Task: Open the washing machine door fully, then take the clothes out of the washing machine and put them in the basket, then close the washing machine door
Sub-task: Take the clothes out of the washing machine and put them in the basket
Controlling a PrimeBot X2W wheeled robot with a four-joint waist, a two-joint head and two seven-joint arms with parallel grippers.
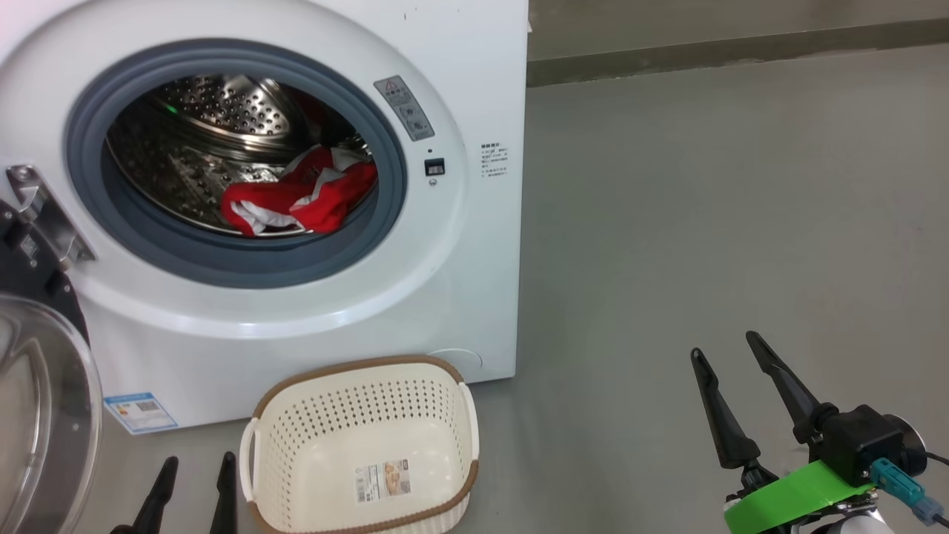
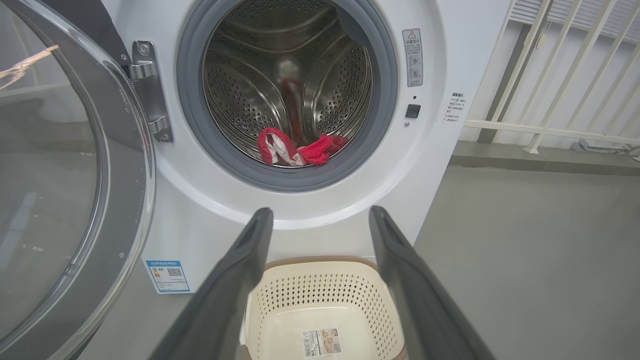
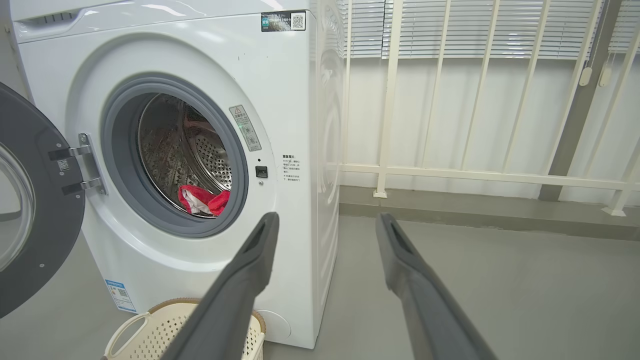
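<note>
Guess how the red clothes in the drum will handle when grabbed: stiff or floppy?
Probably floppy: the clothes lie crumpled in folds in the drum. Likely light: thin fabric, small heap. Could drag on the grey ring coming out.

One washing machine (image 1: 485, 297), one door (image 1: 44, 415), one basket (image 1: 356, 366), two grippers (image 1: 200, 457) (image 1: 723, 343).

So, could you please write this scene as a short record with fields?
door: washing machine door open, swung to the left
clothes: red and white, lying in the drum
basket: on the floor before the washing machine, holds no clothes
left gripper: open, holds nothing, beside the basket
right gripper: open, holds nothing, over bare floor
stage: clothes not yet taken out
</note>
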